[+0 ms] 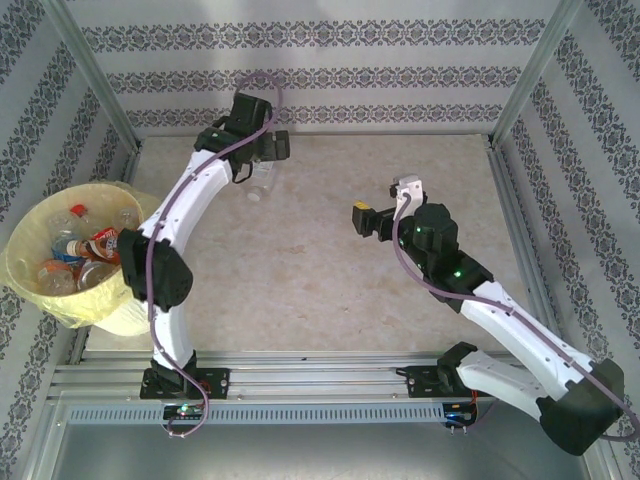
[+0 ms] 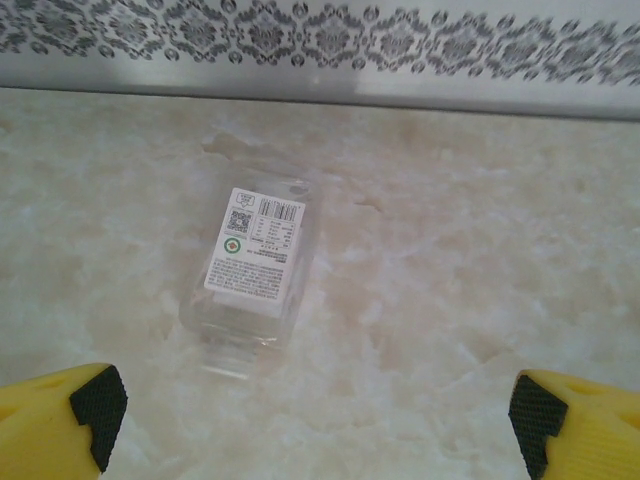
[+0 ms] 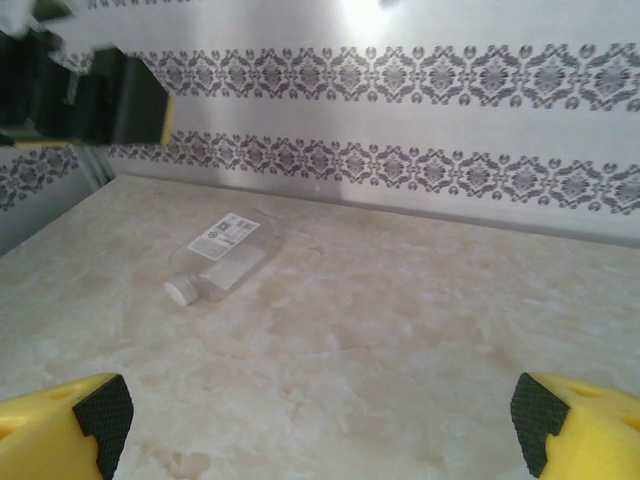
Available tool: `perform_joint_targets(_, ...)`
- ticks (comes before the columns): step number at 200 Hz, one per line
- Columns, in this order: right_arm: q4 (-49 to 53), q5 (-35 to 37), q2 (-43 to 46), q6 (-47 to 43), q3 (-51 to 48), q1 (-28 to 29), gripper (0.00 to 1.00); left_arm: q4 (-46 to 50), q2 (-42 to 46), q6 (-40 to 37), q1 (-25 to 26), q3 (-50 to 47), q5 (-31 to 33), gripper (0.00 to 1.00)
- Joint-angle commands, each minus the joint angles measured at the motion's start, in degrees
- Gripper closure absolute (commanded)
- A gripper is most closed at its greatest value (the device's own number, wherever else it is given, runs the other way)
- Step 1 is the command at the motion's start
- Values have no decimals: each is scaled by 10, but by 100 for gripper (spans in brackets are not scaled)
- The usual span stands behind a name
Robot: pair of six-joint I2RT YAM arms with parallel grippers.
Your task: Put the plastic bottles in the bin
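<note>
A clear bottle (image 2: pixel 255 270) lies on its side on the far part of the surface (image 1: pixel 330 300), label (image 2: pixel 256 252) up and cap (image 3: pixel 180 290) pointing toward the arm bases. The left jaws hang well above and beyond the bottle, spread wide and empty. In the wrist view one tip sits to either side of the bottle. That looks like a deliberate line-up, since closing after coming down would pinch the bottle across its narrow sides rather than along its length. The right jaws are also wide open and empty, well off to the bottle's right and facing it. They are probably held back there to leave the left arm room. The bin (image 1: pixel 22 262) stands well apart from the bottle, to its near left, off the surface's edge on the left arm's side, which is likely why that arm takes this pick. Several bottles (image 1: pixel 80 255) already lie in the bin, so the task seems nearly done. The bottle looks light and thin-walled, so a hard squeeze could buckle it or squirt it away.
</note>
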State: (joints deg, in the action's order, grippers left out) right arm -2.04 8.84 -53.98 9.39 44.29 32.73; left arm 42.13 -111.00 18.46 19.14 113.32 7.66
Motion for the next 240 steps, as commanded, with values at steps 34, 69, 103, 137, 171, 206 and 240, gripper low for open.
perform_joint_targets(34, 33, 58, 56, 30, -29, -27, 2, -12, -125, -122, -4, 102, 8, 0)
perform_joint_targets(69, 46, 54, 63, 43, -30, -44, 2, 60, -221, -140, -24, 215, 1, 0)
perform_joint_targets(103, 59, 55, 55, 53, -23, -53, 2, 54, -273, -148, -44, 248, -30, 0)
perform_joint_targets(137, 70, 63, 52, 64, -21, -59, 2, 85, -325, -145, -72, 299, -87, 0)
perform_joint_targets(171, 67, 66, 50, 79, -20, -66, 2, 72, -344, -146, -89, 302, -122, 0)
perform_joint_targets(206, 76, 69, 45, 86, -15, -69, 2, 78, -377, -148, -93, 331, -155, 0)
perform_joint_targets(240, 79, 70, 44, 94, -12, -71, 2, 79, -396, -147, -93, 334, -137, 0)
